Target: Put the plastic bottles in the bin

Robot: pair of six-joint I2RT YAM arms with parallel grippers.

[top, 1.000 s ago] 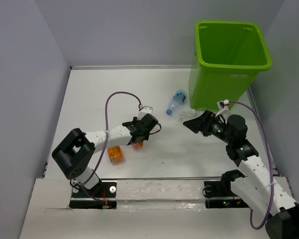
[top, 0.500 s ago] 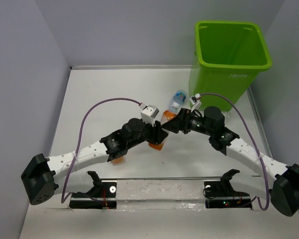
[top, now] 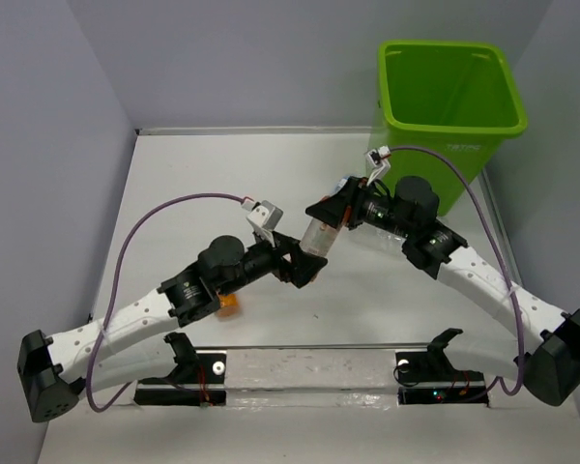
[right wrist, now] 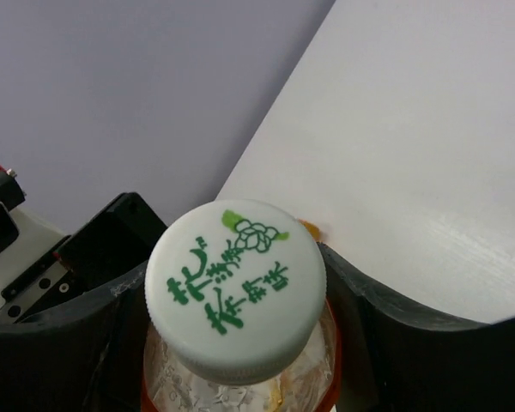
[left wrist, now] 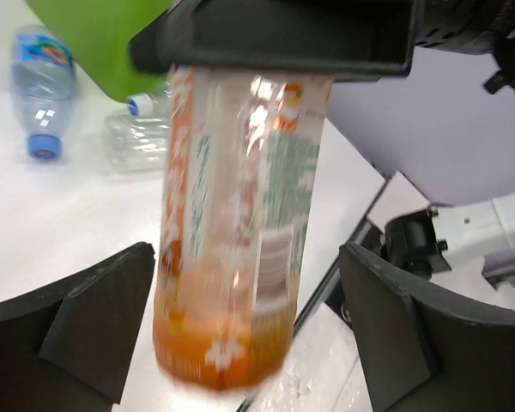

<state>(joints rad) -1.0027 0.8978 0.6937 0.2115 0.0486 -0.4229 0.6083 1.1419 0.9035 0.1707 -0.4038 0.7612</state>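
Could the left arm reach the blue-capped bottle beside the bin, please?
Probably not directly: the right gripper, holding the orange bottle, sits between the open left gripper and the blue-capped bottle.

White table (top: pixel 193 193), grey walls (top: pixel 39 145) around it; shiny strip (top: pixel 309 365) — near edge

An orange bottle (left wrist: pixel 232 232) hangs upright in the middle of the view, blurred, its label printed in orange and green. Its top is hidden behind the black right gripper (left wrist: pixel 275 51), which clasps it from the side. The left gripper (left wrist: pixel 245 330) stands spread wide, one dark finger on each side of the bottle's base, both apart from it. Farther off on the white table (left wrist: pixel 34 223), a blue-capped clear bottle (left wrist: pixel 41 94) lies left of the green bin (left wrist: pixel 94 34). A crumpled white-capped bottle (left wrist: pixel 142 129) lies at the bin's foot.
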